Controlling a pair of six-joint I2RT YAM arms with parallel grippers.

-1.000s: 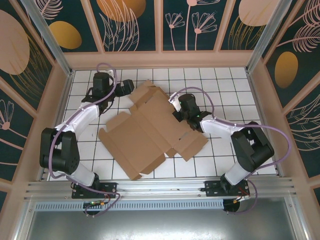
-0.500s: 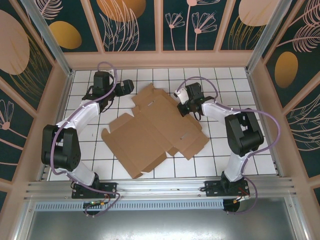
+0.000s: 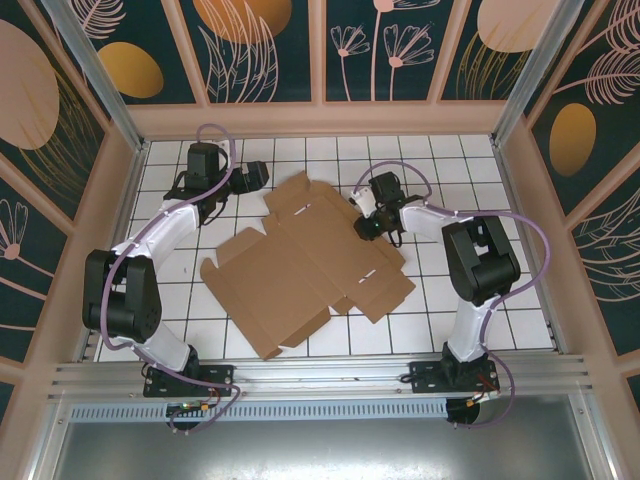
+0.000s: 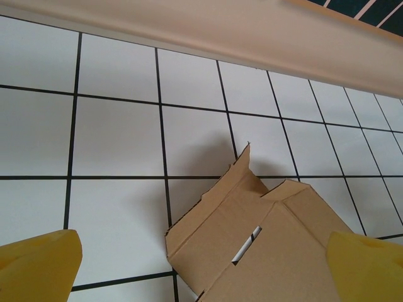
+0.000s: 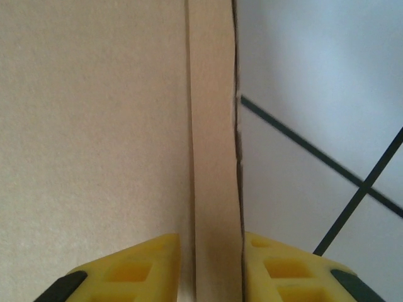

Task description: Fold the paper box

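Paper box (image 3: 300, 265) lay flat and unfolded in the middle of the table (image 3: 450, 165), its edges diagonal to the tile grid. Right gripper (image 3: 366, 222) sat on the box's upper-right edge, so it was the nearer arm for that side. In the right wrist view its fingers (image 5: 138, 264) straddled a cardboard edge at a narrow gap, couldn't tell if pinching. Left gripper (image 3: 250, 178) was wide and held nothing, just off the top corner, with the slotted corner flap (image 4: 252, 220) ahead between its tips. My read: next fold hinges on that right edge, running parallel to the right fingers
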